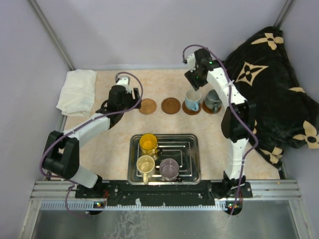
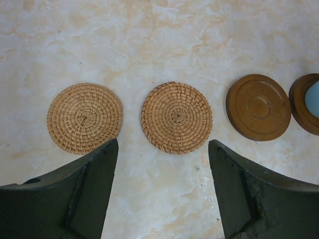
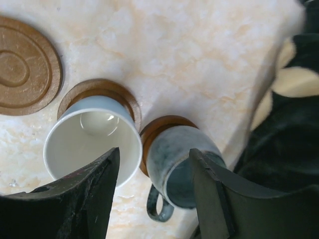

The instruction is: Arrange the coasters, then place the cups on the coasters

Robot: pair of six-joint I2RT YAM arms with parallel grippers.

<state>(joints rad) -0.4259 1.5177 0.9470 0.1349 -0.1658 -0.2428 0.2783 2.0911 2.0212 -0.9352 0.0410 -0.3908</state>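
Two woven coasters [image 2: 84, 118] [image 2: 176, 117] lie side by side just beyond my open, empty left gripper [image 2: 163, 149]. A wooden coaster [image 2: 258, 106] lies right of them. In the top view one woven coaster [image 1: 147, 106] and the wooden coaster [image 1: 171, 105] show beside the left gripper [image 1: 128, 99]. The white cup [image 3: 92, 144] with its blue outside and the dark grey-green cup [image 3: 182, 164] each stand on a brown coaster [image 3: 124, 97] [image 3: 167, 122]. My right gripper [image 3: 155, 153] hovers open above them, holding nothing. Yellow [image 1: 148, 143], cream [image 1: 145, 166] and purple [image 1: 169, 169] cups sit in the steel tray [image 1: 192, 149].
A folded white cloth [image 1: 77, 92] lies at the back left. A black blanket with cream flowers [image 1: 271, 84] is heaped along the right edge, close to the dark cup [image 1: 213, 101]. The tray sits at the near middle between the arm bases.
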